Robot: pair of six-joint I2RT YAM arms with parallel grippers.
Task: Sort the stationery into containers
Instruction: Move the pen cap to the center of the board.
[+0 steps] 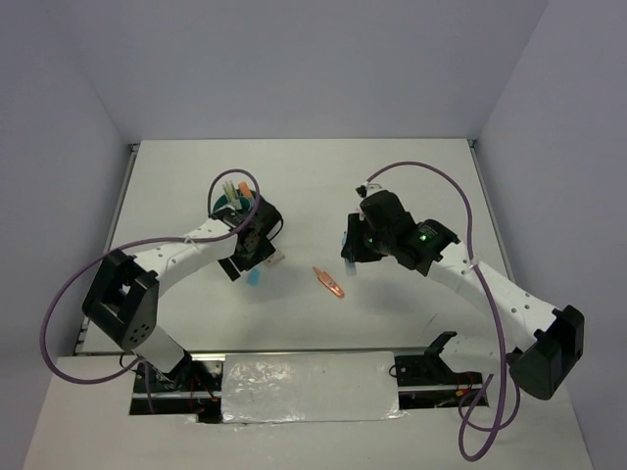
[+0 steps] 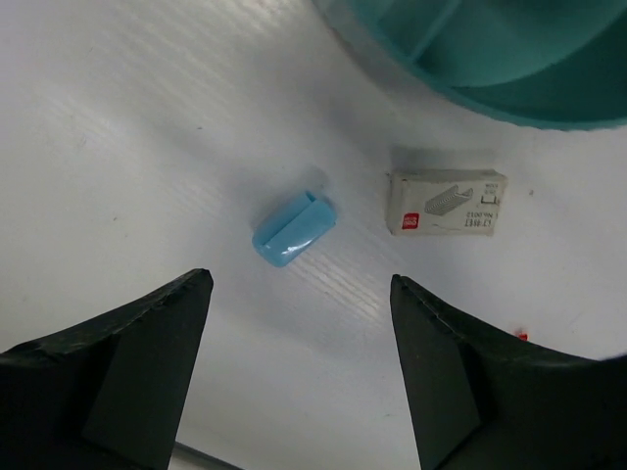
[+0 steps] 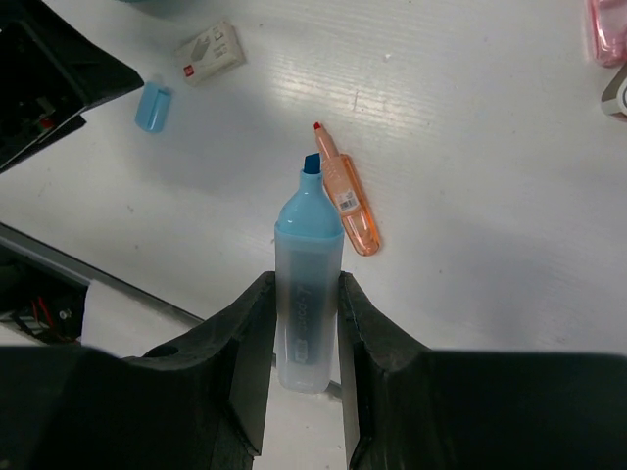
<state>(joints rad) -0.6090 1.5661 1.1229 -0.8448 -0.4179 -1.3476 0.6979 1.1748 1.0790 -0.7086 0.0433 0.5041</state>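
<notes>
The round teal organizer [image 1: 231,205] stands at the back left with several pens and markers upright in it; its rim shows in the left wrist view [image 2: 490,59]. My left gripper [image 1: 257,257] is open and empty, hovering just in front of it, above a small blue cap [image 2: 293,228] and a whitish-tan staples box [image 2: 448,204] that lie on the table. My right gripper [image 3: 306,279] is shut on an uncapped blue marker [image 3: 309,245], tip pointing away. An orange marker [image 1: 329,282] lies on the table between the arms, to the left of the blue marker [image 3: 345,191].
A pink item [image 3: 607,29] lies at the top right edge of the right wrist view. The left arm's black body [image 3: 49,69] is close to the blue cap [image 3: 152,106]. A foil-covered strip [image 1: 309,387] runs along the near edge.
</notes>
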